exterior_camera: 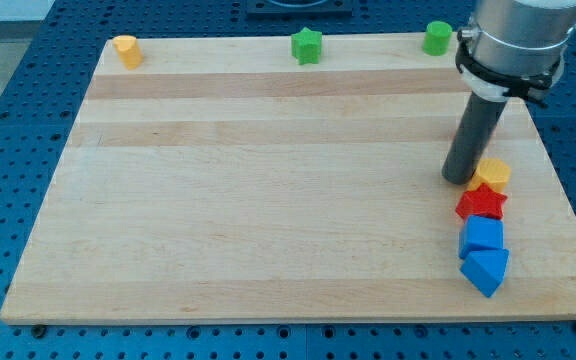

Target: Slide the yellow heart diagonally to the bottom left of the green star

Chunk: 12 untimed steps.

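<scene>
My tip (458, 181) (bare rod) at view's rt, well apart from yellow heart (126, 49), top-left.

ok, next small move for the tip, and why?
Probably travel toward the view's top left: my tip sits by the yellow hexagon at the right edge, while the yellow heart is in the far top-left corner, left of the green star.

Light was bright and even, seemingly from overhead. The blocks cast only short, soft shadows on the board (268, 200). Focus was sharp throughout, without glare or edge distortion.
</scene>
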Each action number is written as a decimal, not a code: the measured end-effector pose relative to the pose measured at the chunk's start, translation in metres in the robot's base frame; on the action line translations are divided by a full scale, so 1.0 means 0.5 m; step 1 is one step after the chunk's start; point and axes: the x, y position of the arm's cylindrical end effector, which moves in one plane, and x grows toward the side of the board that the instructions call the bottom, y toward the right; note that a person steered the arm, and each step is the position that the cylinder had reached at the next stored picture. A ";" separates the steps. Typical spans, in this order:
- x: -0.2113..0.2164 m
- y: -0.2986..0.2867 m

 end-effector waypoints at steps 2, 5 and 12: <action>-0.018 -0.159; -0.078 -0.696; -0.508 -0.970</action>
